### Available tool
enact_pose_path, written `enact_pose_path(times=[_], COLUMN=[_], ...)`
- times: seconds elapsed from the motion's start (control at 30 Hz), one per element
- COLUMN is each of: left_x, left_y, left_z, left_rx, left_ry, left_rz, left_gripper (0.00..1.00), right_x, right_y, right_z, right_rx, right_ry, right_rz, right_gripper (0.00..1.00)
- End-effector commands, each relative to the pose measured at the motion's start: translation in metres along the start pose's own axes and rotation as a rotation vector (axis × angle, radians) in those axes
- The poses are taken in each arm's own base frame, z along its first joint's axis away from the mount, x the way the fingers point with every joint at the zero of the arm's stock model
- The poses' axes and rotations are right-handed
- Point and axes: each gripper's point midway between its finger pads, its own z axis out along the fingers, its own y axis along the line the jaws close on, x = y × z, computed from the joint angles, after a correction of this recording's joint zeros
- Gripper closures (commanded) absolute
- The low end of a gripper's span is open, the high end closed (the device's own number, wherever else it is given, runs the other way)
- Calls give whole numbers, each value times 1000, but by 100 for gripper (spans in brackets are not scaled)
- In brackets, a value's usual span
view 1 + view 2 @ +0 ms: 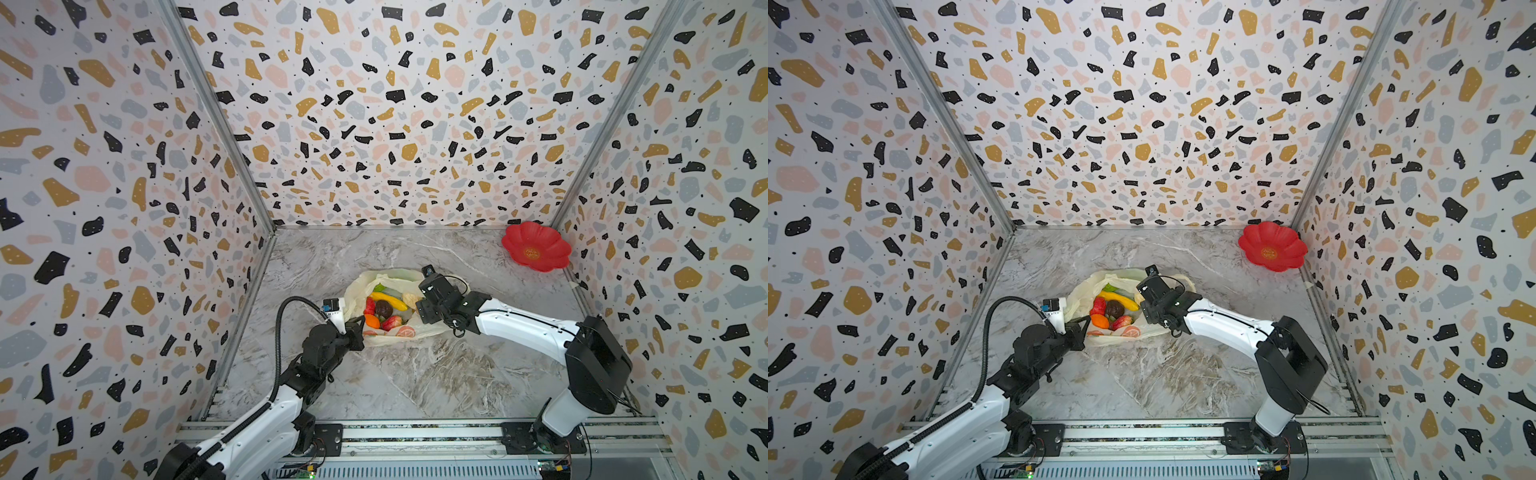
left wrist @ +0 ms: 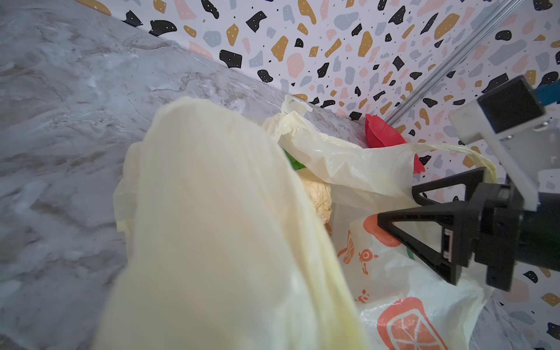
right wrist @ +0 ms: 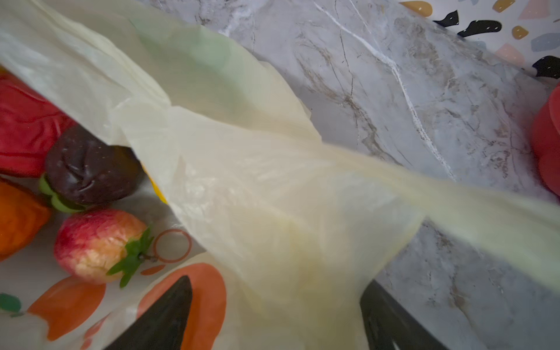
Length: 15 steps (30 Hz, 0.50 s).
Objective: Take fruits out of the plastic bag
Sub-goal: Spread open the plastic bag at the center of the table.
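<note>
The plastic bag (image 1: 360, 286) lies open mid-table in both top views, its printed side (image 2: 406, 324) facing the left wrist camera. Inside it I see a banana (image 1: 388, 301), a dark brown fruit (image 3: 88, 169), a bumpy red one (image 3: 24, 127), an orange (image 1: 372, 321), a strawberry (image 3: 97, 245) and a cream knobbly one (image 2: 321, 197). My left gripper (image 1: 357, 327) is at the bag's near left rim, shut on the film, which stretches over its own camera and hides its fingers. At the bag's right side my right gripper (image 3: 277, 281) stands open, with bag film (image 3: 242, 181) lying between its fingers.
A red flower-shaped dish (image 1: 536, 247) sits in the back right corner against the patterned wall. The grey marble tabletop (image 1: 415, 374) is closed in by walls on three sides. The arm bases stand on a rail along the near edge.
</note>
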Motion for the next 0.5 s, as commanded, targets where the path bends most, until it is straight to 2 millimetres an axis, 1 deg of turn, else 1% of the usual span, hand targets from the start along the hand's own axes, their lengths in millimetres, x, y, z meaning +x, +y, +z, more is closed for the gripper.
enact_pose_path(times=[0.0,0.07,0.13,0.2,0.23,0.27,0.33,0.37,0.4,0.43,0.47], left_x=[-2,-3,-4,-5,-5,-6,-6,-7,-7,-9,-10], left_y=[-6,-7,-8,-7,-5,-3,1,2,3,4,5], left_z=[-3,-4,-5,-5,-5,-6,-6,-6,-7,-8,-9], left_rx=[41,48,50,42,34,24,1,-6,-10,-16,-22], left_ry=[-30,-39,-45,-50,-53,-55,-60,-66,-70,-79,-88], left_rz=[32,29,31,33,34,34,34,35,37,38,39], left_gripper=[100,100,100,100,100,100,100,100,100,100,100], right_x=[-25,-27,-26,-28,-31,-36,-47,-53,-59,-61,-63], right_y=[2,1,-4,-10,-13,-14,-18,-19,-25,-31,-41], right_z=[3,10,18,19,16,11,-5,-17,-31,-39,-49], right_rx=[-41,-59,-61,-71,-82,-110,-184,-256,-345,-411,-482], right_ry=[-35,-25,-16,-20,-31,-56,-121,-163,-208,-236,-269], right_rz=[15,29,47,63,76,88,120,144,193,245,309], right_gripper=[15,23,36,57,70,80,91,96,100,100,100])
